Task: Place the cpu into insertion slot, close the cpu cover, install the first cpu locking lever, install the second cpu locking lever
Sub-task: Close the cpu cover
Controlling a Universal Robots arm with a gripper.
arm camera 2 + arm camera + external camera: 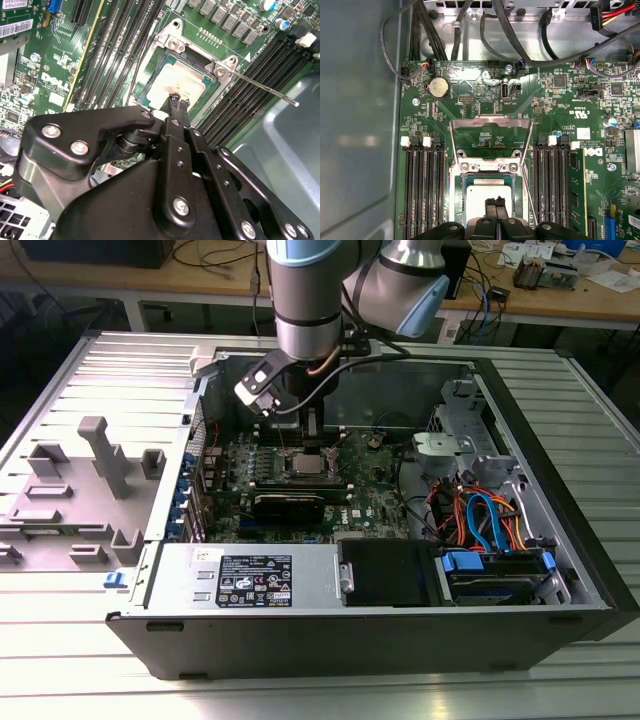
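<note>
The cpu (479, 192) lies flat in the insertion slot (461, 200), silver top up and its edges square with the socket rim. The cpu cover (490, 119) is swung open on its hinge, away from the chip. The gripper (495, 202) hangs over the cpu's middle with its fingertips pressed together, pinching nothing; whether it touches the chip cannot be told. A thin locking lever (260, 87) juts out unlatched over the long memory slots (422, 190) that flank the socket on both sides.

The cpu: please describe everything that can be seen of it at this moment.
The cpu is a small flat square with a dull silver-grey metal top. It lies level inside the insertion slot, uncovered, because the cpu cover is swung open beyond it. The shut hand hangs close over it; whether it touches cannot be told.
</note>
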